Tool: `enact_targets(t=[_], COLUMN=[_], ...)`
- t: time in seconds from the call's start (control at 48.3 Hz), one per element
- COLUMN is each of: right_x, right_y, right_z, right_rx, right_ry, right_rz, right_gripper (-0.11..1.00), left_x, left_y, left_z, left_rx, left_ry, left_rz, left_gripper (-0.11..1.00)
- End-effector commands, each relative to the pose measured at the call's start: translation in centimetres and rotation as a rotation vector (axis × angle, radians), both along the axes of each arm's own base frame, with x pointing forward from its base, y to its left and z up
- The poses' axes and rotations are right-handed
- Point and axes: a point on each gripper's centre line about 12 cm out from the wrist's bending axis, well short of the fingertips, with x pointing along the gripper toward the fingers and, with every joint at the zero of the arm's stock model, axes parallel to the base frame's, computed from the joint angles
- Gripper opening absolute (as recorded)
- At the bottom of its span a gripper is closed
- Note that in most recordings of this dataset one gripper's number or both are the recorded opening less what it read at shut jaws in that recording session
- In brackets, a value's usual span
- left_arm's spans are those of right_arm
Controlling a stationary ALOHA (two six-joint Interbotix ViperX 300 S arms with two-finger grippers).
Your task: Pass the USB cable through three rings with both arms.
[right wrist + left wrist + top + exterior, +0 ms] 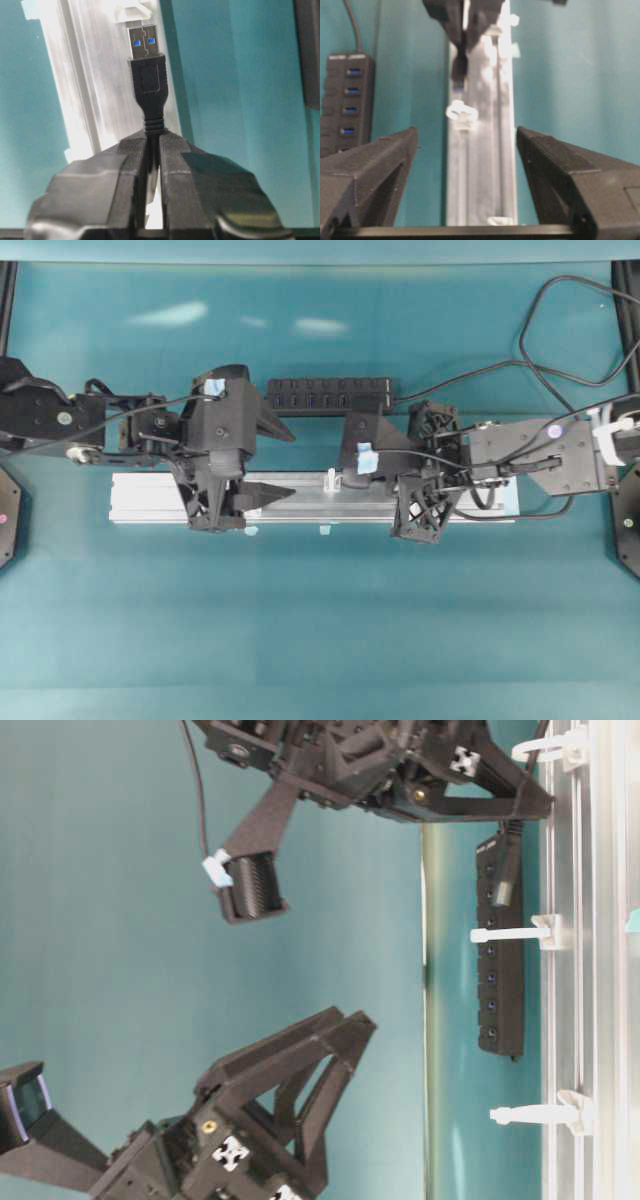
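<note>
USB plug [146, 55] just before a ring [131, 11] on the rail [150, 498], hub [330, 395] behind.

a silver rail [150, 498] lies on the teal table [320, 620], beside a black hub [330, 395].

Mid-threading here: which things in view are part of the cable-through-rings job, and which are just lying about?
Part of the job:
- USB cable, clamped in the shut right claw
- rings clipped on the rail
- left claw, wide open, holding nothing

Just lying about:
- USB hub
- silver rail, only carries the rings
- teal table
</note>
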Motion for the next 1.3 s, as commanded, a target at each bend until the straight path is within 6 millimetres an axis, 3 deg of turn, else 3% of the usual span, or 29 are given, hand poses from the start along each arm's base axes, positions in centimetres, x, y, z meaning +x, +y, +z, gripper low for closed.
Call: enact_targets(t=[0.0,0.6,0.952,1.283], right_x=[0.6,3.1,4.4,4.2], right_y=[0.0,0.3,0.4,0.4], right_z=[0.1,-0.2,0.8,1.4], right_rx=[-0.007,-0.001,-0.002,0.001], right_ry=[-0.009,-0.064,-0.107,-0.137], right_rz=[0.012,0.029,0.033,0.03], right_gripper=[-0.09,-0.09,-0.09,-0.09], left_x=[-0.2,-4.1,-3.9,-1.4], left_y=[-0.1,0.2,0.3,0.5], left_z=[0.9,0.2,-1.0,-3.6], left_rx=[0.002,-0.008,-0.008,-0.009], left_ry=[-0.028,0.009,0.039,0.039], left_rz=[-0.002,0.021,0.023,0.021], left_gripper=[0.86,0.86,0.86,0.86])
